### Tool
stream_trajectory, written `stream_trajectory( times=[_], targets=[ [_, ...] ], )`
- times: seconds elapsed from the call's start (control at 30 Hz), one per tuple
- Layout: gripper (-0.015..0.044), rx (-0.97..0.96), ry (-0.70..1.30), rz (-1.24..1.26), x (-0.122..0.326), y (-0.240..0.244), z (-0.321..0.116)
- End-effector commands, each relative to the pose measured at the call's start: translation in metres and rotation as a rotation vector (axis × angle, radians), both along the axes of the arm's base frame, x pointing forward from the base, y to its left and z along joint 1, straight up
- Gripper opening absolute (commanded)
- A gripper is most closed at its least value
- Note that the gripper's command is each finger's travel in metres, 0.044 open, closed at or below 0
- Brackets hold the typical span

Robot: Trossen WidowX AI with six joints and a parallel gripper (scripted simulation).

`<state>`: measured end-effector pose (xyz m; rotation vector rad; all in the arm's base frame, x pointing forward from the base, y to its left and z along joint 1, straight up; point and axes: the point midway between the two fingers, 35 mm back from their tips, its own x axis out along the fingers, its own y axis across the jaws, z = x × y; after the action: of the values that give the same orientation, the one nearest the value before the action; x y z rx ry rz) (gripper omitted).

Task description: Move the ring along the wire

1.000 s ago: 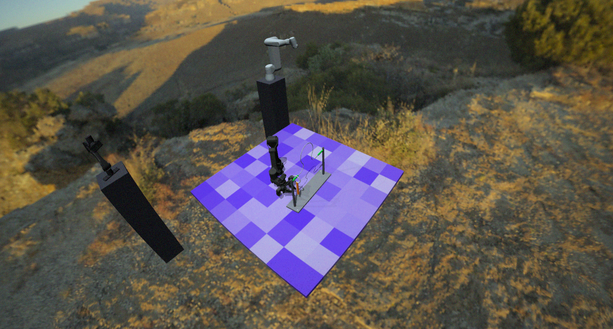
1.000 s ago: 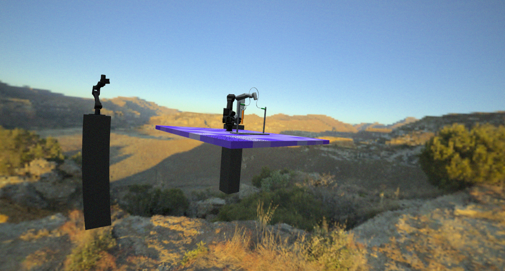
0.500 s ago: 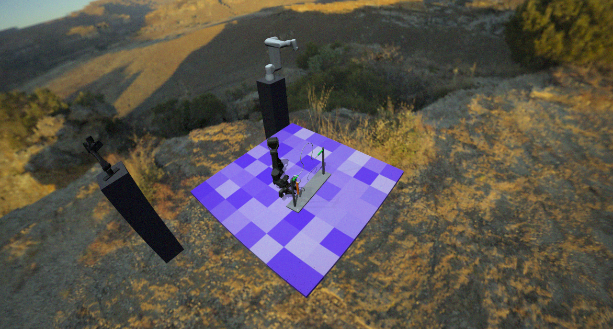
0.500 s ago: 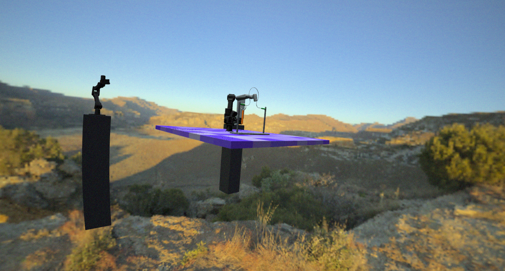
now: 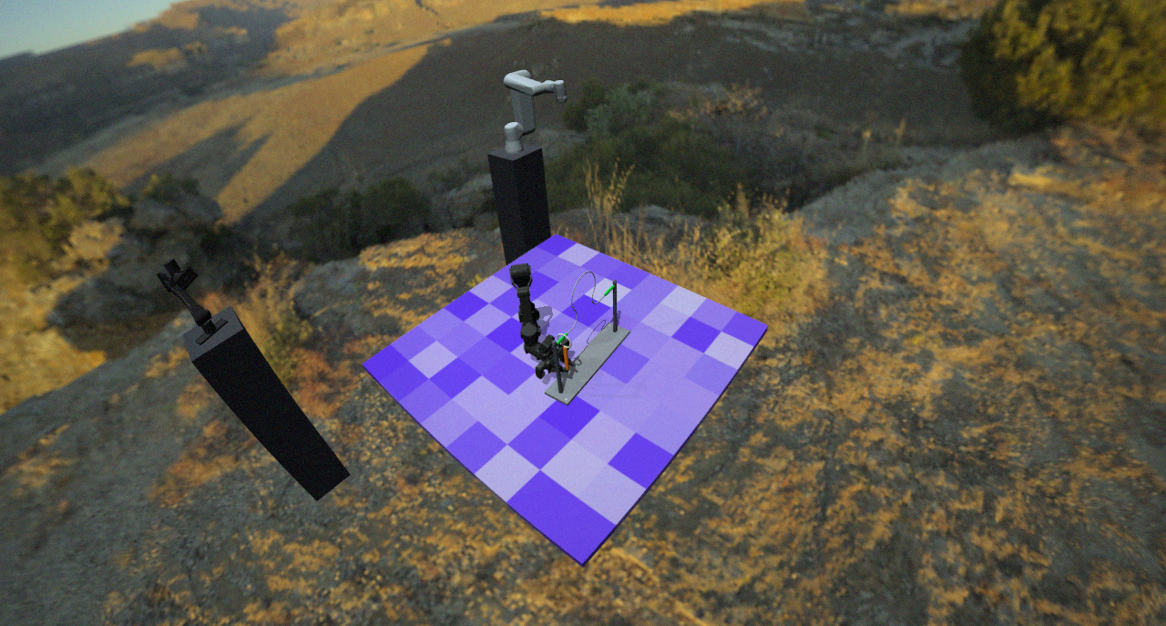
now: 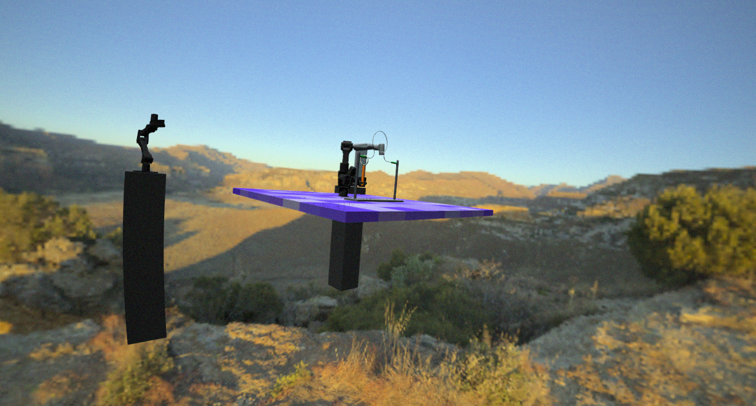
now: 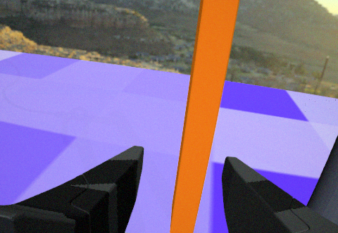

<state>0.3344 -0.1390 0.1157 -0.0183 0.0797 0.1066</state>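
Handle (image 7: 208, 92): flat orange bar between open hand (image 7: 182, 200).

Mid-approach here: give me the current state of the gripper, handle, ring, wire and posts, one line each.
gripper: open, fingers either side of the handle, gaps on both sides.
orange handle: hanging near upright, not gripped.
ring: on the green part by the near post, too small to check contact.
wire: looped between posts, nothing seen touching the grey part.
far post: upright, nothing on it.
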Motion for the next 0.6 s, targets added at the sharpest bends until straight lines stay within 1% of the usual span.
stream_trajectory(
  times=[0.0,0.57],
  targets=[
    [0.016,0.0,-0.008,-0.005,0.009,0.0001,0.0016],
    [0.016,0.0,-0.009,-0.005,0.0129,0.0013,0.0012]
  ],
)
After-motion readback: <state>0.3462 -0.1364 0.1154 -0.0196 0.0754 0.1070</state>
